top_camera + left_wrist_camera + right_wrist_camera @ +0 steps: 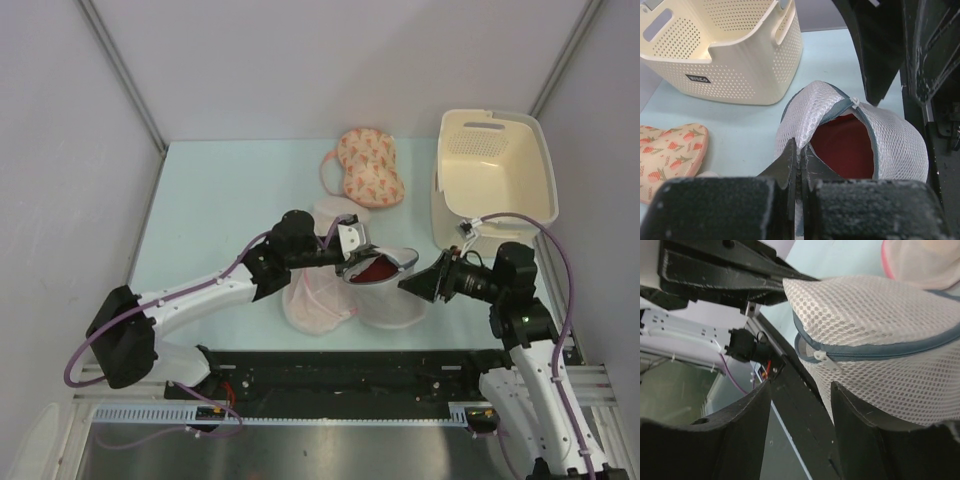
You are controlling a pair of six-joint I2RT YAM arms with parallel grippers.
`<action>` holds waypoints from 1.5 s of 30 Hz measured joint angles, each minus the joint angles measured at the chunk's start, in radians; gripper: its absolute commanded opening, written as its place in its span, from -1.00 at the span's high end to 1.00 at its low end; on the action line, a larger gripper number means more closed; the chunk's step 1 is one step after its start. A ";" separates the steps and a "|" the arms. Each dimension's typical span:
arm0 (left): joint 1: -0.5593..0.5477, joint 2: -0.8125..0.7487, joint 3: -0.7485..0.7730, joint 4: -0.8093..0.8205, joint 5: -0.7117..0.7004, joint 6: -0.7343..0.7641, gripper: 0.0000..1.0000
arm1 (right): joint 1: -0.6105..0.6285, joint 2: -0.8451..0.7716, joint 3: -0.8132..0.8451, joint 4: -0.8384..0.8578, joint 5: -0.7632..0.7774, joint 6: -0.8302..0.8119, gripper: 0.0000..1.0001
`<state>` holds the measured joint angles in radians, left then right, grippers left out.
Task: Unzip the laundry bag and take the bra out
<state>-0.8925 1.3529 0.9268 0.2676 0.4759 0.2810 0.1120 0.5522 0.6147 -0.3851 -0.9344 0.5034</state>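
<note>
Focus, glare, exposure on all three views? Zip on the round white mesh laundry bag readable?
Top external: even diffuse light, faint shadows, no glare, round white mesh laundry bag small but sharp. Left wrist: left gripper body at the bottom blurred; mesh and dark red fabric bra inside sharp. Right wrist: grey zip and white zip pull crisp; right gripper fingers dark, background left soft.
</note>
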 measured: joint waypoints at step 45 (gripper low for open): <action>0.000 0.000 0.000 -0.001 0.009 0.001 0.99 | 0.044 0.136 0.000 0.102 -0.060 -0.072 0.05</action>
<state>-0.8921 1.3525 0.9268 0.2665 0.4850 0.2821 0.1562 0.6880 0.6147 -0.2829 -0.9943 0.4313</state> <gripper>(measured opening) 0.023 0.494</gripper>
